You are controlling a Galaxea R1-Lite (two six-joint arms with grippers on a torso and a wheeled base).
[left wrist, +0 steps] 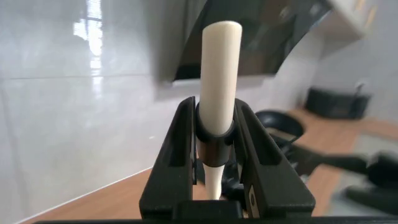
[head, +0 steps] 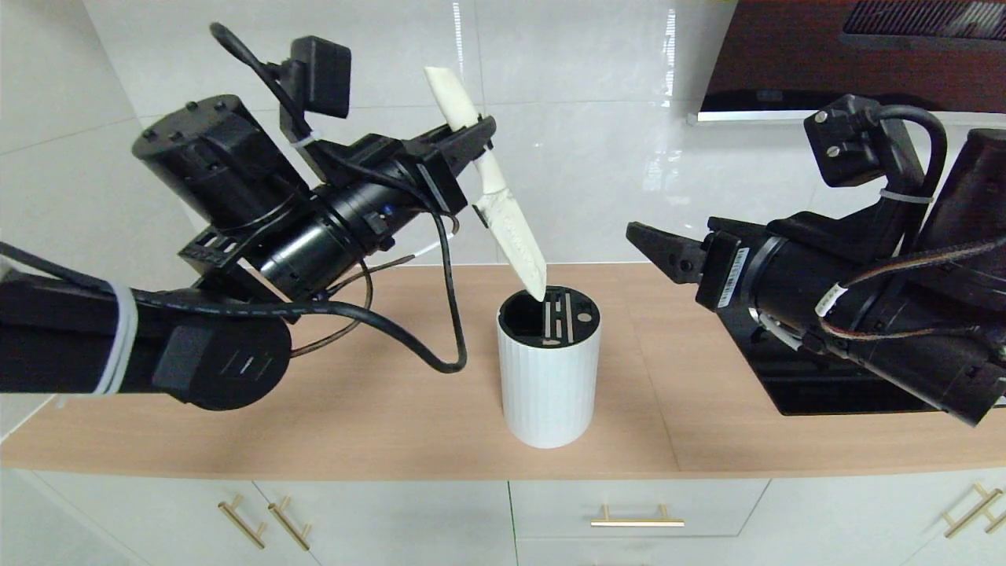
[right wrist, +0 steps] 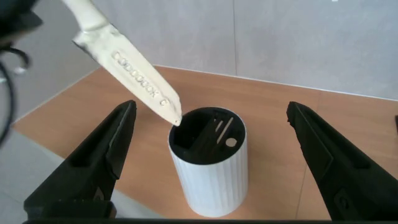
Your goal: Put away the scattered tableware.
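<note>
Presently the left gripper (head: pixel 471 140) clamps the knife (head: pixel 515 236) by its handle, the blade slanted with its tip at the top of the holder (head: pixel 550 377). Lowered at this slant, the blade could miss its slot, jam, or tip the holder. The right gripper (head: pixel 660 248) hangs spread open beside it.

1. Countertop (head: pixel 377 409): light wood grain, running the full width along the wall.
2. Wall (head: pixel 597 118): large glossy white tiles, showing reflections.
3. Range hood (head: pixel 849 55): dark, slanted, mounted high on the right.
4. Cooktop (head: pixel 825 393): flat black panel set into the countertop on the right, below the hood.
5. Cabinets (head: pixel 393 519): white fronts under the countertop.
6. Handles (head: pixel 637 520): gold bars; one horizontal on the centre drawer, others on the doors at left and right.
7. Pan (left wrist: pixel 283 124): dark, round, blurred, on the far countertop.
</note>
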